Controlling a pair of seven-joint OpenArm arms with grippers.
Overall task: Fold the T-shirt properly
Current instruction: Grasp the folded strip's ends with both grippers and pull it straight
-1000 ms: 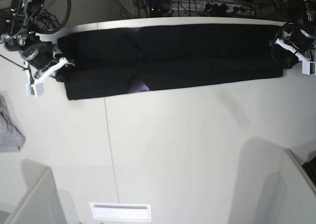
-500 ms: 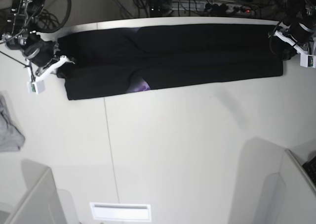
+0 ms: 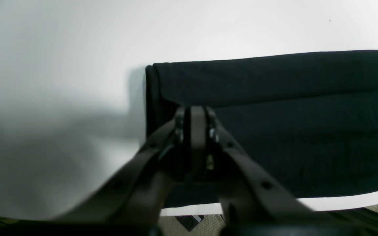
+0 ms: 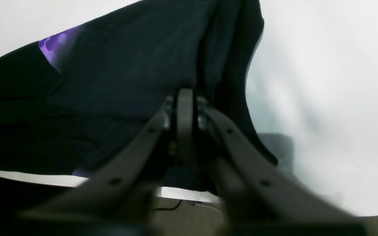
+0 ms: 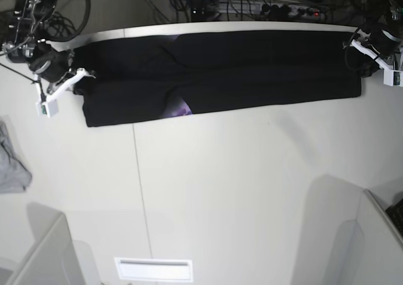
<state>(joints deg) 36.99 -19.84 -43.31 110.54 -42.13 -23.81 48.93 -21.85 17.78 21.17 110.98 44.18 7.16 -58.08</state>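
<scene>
The black T-shirt (image 5: 252, 71) lies folded into a long narrow band along the table's far edge, with a bit of purple print (image 5: 181, 111) showing at a fold. My left gripper (image 5: 359, 52) is at the band's right end. In the left wrist view its fingertips (image 3: 197, 113) are shut above the T-shirt's (image 3: 307, 131) end. My right gripper (image 5: 79, 78) is at the band's left end. In the right wrist view its fingertips (image 4: 184, 98) sit close together above the T-shirt (image 4: 126, 65), too dark and blurred to judge. The purple print (image 4: 56, 46) shows there too.
A small light-grey cloth (image 5: 12, 165) lies at the table's left edge. Grey bin walls rise at the near left (image 5: 44, 253) and near right (image 5: 378, 234). A white slot (image 5: 153, 269) sits at the front. Cables and a power strip (image 5: 283, 8) lie behind the white table (image 5: 220, 190).
Both grippers have shifted a little toward the table's far edge at the ends of the band. The T-shirt's rear edge has stayed where it was.
</scene>
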